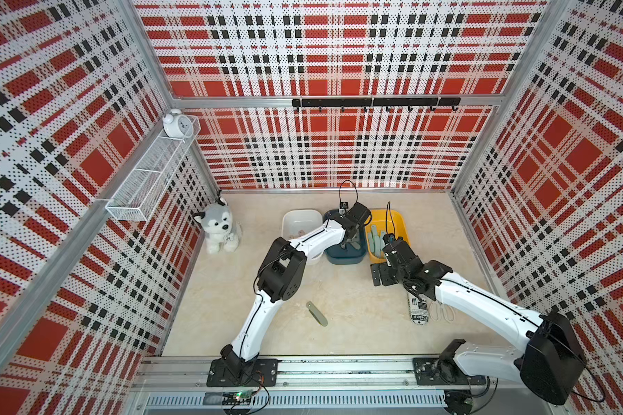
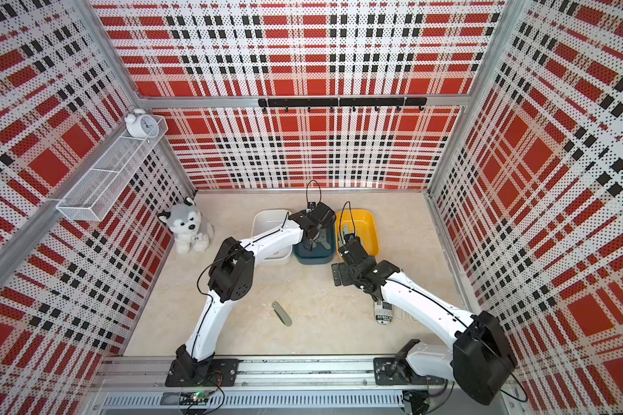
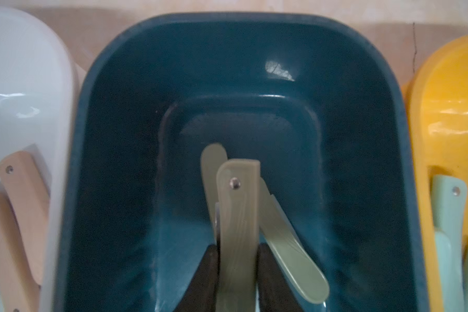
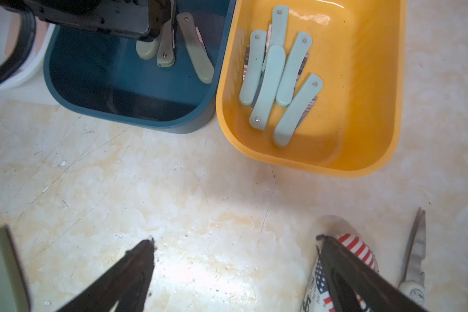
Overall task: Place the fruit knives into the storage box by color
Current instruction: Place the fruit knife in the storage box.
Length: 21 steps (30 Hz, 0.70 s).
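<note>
Your left gripper (image 3: 237, 252), clamped on a sage-green fruit knife (image 3: 238, 205), hangs low in the dark teal box (image 3: 362, 140) above two matching knives (image 3: 292, 259). One loose sage-green knife (image 1: 316, 313) lies slantwise on the table (image 4: 200, 189), nearer your wide-open right gripper (image 4: 235, 239).

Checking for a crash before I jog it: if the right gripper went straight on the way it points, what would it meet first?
Probably bare tabletop, just short of the yellow bin and the blue bin. The right gripper stands open, holding nothing; depth is hard to judge.
</note>
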Available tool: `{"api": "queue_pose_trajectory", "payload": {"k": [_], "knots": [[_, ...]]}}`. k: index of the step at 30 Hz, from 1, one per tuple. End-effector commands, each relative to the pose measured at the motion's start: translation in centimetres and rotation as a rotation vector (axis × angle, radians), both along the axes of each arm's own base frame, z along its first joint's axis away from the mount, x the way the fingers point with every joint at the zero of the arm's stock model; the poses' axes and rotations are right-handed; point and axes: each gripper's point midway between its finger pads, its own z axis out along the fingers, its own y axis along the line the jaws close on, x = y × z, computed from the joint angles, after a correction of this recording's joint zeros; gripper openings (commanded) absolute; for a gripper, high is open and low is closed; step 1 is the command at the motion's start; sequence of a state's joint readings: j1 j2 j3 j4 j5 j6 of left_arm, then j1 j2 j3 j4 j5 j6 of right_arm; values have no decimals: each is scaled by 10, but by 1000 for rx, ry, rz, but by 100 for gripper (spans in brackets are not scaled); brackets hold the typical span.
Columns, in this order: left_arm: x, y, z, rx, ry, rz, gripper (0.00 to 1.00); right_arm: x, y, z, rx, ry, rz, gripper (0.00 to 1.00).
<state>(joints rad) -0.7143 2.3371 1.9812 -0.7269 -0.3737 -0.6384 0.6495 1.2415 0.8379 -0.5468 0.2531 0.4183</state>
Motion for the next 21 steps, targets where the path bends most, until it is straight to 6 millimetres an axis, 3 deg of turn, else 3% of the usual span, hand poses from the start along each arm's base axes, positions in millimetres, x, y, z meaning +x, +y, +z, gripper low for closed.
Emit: {"api": "queue_pose_trajectory", "payload": {"k": [1,3,7,11,14,18,20,21], "knots": [[8,1,-3,-4,-4,-2,28,-2,-1,3,21,6,-8,100],[10,-2,2,-18,-12,-5,32,-2,1,3,24,10,-2,100],[14,-7,28,-60,-49,-8,49,-1,5,3,34,10,15,100],[14,-6,71,-110,-111,-5,62,-5,16,6,69,14,53,100],[2,2,109,-152,-153,3,69,-9,31,10,88,-4,91,100],[-34,34,144,-182,-202,28,87,-21,67,9,104,-14,166,100],[-52,60,142,-176,-199,53,100,-29,92,5,117,-7,216,100],[-60,77,141,-174,-193,70,99,-34,107,3,123,0,249,100]]}}
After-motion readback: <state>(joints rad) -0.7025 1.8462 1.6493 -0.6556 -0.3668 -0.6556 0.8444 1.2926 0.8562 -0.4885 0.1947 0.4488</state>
